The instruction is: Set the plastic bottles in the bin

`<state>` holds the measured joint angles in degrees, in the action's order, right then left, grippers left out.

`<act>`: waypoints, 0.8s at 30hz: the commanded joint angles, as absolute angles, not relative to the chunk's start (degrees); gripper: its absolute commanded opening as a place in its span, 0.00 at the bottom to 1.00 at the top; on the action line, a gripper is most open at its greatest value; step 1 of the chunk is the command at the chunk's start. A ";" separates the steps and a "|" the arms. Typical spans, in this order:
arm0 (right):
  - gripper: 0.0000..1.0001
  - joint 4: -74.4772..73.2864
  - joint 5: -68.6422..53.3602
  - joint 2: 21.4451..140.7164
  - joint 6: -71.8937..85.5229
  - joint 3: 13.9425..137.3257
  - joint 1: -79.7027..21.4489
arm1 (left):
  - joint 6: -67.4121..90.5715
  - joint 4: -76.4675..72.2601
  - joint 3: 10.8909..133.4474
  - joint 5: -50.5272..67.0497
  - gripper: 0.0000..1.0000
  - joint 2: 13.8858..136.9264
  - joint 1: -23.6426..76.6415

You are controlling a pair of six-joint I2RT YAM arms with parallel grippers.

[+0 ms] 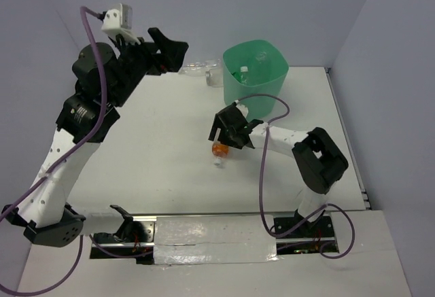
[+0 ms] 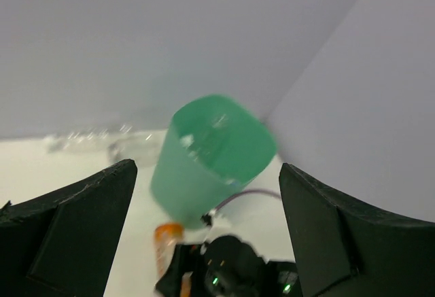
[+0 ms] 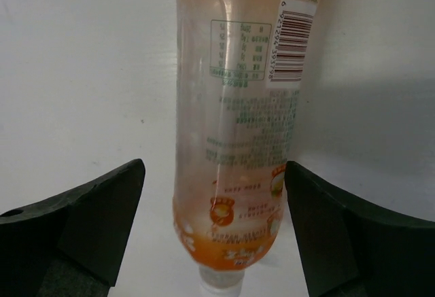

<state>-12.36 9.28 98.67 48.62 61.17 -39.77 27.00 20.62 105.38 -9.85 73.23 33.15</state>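
White tabletop and pale grey walls frame a sorting job that is judged to be partly done. A few bottles [image 1: 245, 73], one showing a white cap, are seen inside the green bin [image 1: 270, 85], which is set at the far side of the table. How many are in there cannot be counted from above.

Two clear bottles [image 1: 202, 69] are left lying on the table just beside the bin's left wall, not yet collected. An orange bottle [image 1: 219, 150], clear in the middle with a printed label, is lying on the near side of the bin, apart from it.

The right gripper [image 3: 212, 225] is lowered over this orange bottle. Its fingers [image 3: 78, 219] are spread wide to either side, with bare table showing in both gaps, so nothing is grasped. The left gripper [image 1: 171, 52] is held high to the left of the bin, close to the clear bottles, fully released and empty.

At least three bottles are counted outside the bin. The orange one is judged to be next, since it is already straddled and needs only to be clamped, lifted and carried across to the bin.
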 commanded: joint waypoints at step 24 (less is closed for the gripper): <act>0.52 -25.41 40.17 73.64 21.72 92.18 -36.15 | 42.62 40.18 85.00 -7.24 0.99 80.59 15.38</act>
